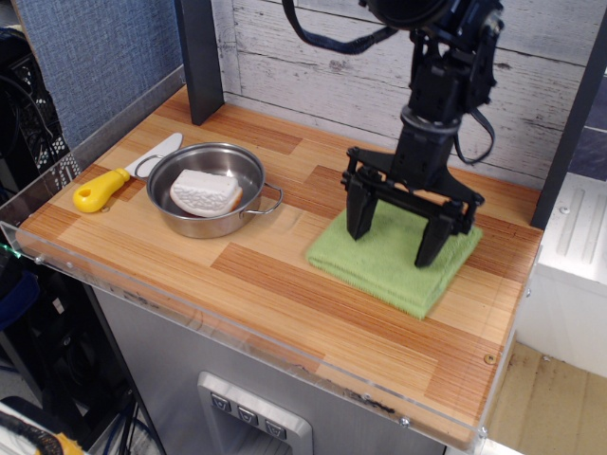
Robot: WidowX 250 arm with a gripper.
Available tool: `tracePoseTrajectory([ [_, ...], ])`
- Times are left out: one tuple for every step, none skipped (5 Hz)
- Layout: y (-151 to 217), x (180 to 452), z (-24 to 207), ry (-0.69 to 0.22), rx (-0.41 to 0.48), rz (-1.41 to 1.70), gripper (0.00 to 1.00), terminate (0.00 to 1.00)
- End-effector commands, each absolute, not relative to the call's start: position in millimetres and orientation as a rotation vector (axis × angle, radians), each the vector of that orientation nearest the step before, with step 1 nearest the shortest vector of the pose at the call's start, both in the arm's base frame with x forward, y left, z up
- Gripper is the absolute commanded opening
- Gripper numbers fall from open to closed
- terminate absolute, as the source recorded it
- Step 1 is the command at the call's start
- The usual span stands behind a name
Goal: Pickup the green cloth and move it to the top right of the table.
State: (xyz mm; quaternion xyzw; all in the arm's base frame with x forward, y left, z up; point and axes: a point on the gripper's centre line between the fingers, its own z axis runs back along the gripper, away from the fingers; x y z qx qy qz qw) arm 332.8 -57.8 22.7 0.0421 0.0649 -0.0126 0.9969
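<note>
The gripper (396,230) is standing upright over the cloth (396,259), jaws spread wide, both fingertips pressing down onto the fabric and nothing actually pinched between them. The cloth is lying flat under the gripper on the table (285,294), spreading out past both fingers, with its near corner pointing toward the front edge. Well off to the gripper's left, the pan (206,190) is sitting with a white wedge (205,192) in it, and beyond that the yellow-handled knife (119,178) is resting. Here's the risk: with the jaws this wide and only pushing down, the cloth is looking likely to slip out from under one finger, bunch up or unfold its layers, or stop short of the back right corner. A pull to the right is also risking a snag at the table's edge, just beyond the gripper. No brands, labels or readable writing are showing anywhere.
</note>
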Motion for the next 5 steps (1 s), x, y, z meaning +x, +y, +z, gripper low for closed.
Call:
tracePoseTrajectory([
  [-41.9,357.5,28.3,0.093,0.044,0.034,1.00,0.00],
  [-40.7,366.6,29.9,0.073,0.019,0.065,1.00,0.00],
  [-43.2,370.4,33.8,0.048,-0.002,0.076,1.00,0.00],
  [-48.9,363.5,53.7,-0.031,-0.017,0.048,1.00,0.00],
  [-44.6,358.9,83.5,-0.150,-0.031,0.046,1.00,0.00],
])
